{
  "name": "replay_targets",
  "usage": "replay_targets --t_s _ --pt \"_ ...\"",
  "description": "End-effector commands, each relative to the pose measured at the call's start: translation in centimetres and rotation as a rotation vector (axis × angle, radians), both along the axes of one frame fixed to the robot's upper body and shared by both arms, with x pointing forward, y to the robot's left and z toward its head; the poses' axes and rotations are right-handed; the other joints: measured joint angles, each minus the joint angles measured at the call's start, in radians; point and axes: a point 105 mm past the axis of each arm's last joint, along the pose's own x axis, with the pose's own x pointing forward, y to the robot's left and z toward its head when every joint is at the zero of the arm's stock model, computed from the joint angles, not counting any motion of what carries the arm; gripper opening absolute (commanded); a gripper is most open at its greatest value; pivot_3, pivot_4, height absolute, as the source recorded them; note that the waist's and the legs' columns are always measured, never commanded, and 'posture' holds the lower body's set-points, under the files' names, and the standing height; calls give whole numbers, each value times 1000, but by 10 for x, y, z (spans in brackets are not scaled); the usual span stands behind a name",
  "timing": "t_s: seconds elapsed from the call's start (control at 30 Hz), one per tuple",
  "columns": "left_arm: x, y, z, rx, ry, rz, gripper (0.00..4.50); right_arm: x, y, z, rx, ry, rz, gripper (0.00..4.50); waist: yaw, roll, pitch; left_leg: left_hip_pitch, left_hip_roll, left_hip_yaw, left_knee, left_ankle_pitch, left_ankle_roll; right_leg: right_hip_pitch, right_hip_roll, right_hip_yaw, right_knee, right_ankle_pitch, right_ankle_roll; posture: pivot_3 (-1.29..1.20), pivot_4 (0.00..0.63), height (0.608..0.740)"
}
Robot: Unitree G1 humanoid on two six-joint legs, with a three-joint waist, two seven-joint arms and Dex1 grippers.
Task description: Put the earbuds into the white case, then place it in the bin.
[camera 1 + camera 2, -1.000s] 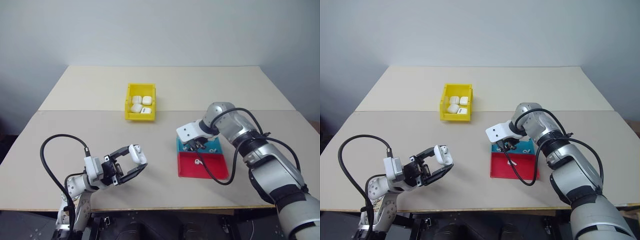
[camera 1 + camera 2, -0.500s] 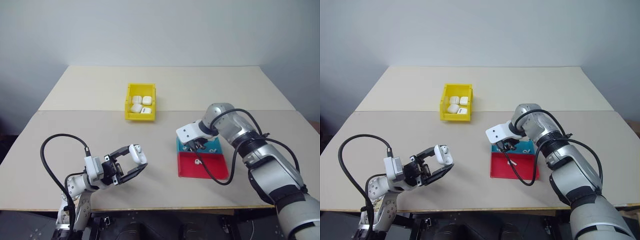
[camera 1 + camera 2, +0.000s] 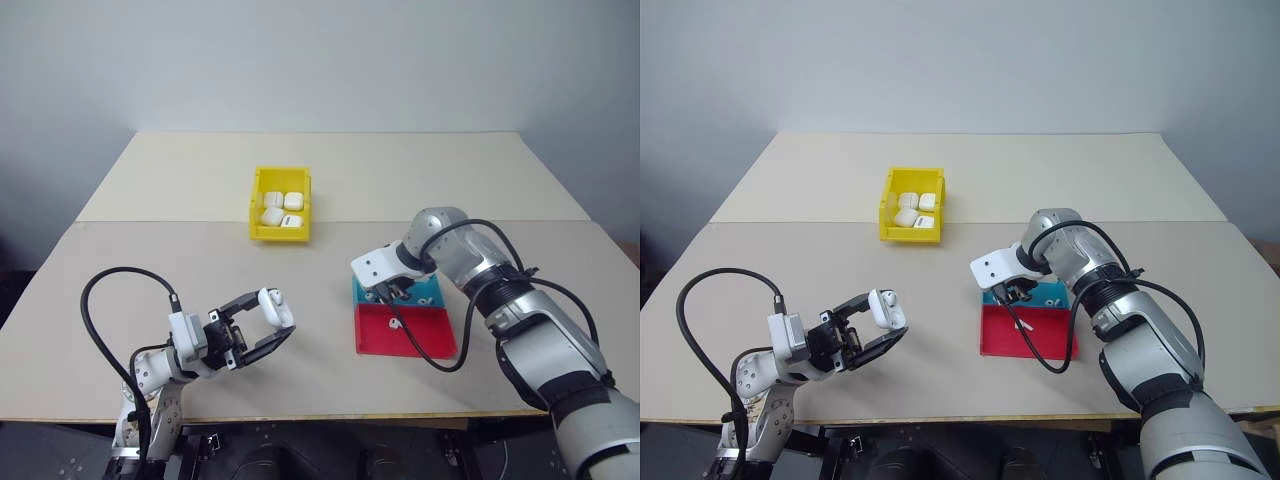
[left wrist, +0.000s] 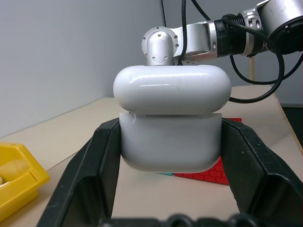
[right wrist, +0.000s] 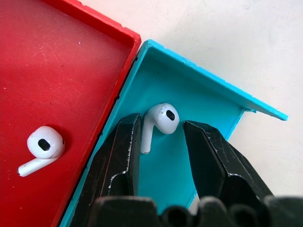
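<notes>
My left gripper (image 3: 272, 318) is shut on the white case (image 4: 171, 127) and holds it above the table at the front left. The case's lid (image 4: 172, 87) sits wide open. My right gripper (image 5: 162, 125) points down into the teal tray (image 5: 189, 94), open. Its fingers stand on either side of one earbud (image 5: 161, 118) that lies on the tray floor. Another earbud (image 5: 43, 144) lies in the red tray (image 5: 57, 71) next to it. The yellow bin (image 3: 279, 232) stands at the table's middle, farther back.
Several white cases (image 3: 282, 209) lie in the bin. The teal tray (image 3: 428, 296) and red tray (image 3: 425, 338) sit edge to edge at the front right. A black cable (image 3: 105, 330) loops from my left wrist.
</notes>
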Motion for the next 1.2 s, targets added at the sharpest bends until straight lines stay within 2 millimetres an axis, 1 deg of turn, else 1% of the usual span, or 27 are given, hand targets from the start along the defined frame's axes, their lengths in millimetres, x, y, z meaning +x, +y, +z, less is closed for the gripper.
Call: replay_targets --t_s 0.03,0.5,0.6,0.87,0.93,1.07,1.13,1.2 --pt "-2 1 8 1 -53 4 2785 -4 3 1 7 -4 42 1430 0 0 0 0 0 0 0 0 0 0 0 0 0 0 0 0 150 740" --pt "0 2 7 2 -58 13 2785 -2 6 1 7 -20 46 1430 0 0 0 0 0 0 0 0 0 0 0 0 0 0 0 0 150 740" --pt "0 2 7 3 -58 16 2785 -1 6 0 7 -20 40 913 0 0 0 0 0 0 0 0 0 0 0 0 0 0 0 0 150 740" --pt "1 2 7 3 -59 19 2785 0 4 5 34 -30 21 913 0 0 0 1 0 0 0 0 0 1 0 0 0 0 0 0 150 740" --pt "1 1 8 2 -61 17 2785 1 2 11 65 -35 -3 913 0 0 0 1 0 0 0 0 0 1 0 0 0 0 0 0 150 740" --pt "4 0 13 -11 -68 13 2785 5 -7 27 120 -76 -51 913 2 0 0 0 0 0 0 0 0 0 0 0 0 0 0 0 150 740" --pt "4 -2 17 -24 -77 1 2785 6 -14 43 183 -110 -91 913 4 0 0 0 0 0 0 0 0 0 0 0 0 0 0 0 150 740" --pt "6 -7 23 -44 -84 -22 2785 6 -25 68 291 -159 -153 913 4 0 0 0 0 0 0 0 0 0 0 0 0 0 0 0 150 740"
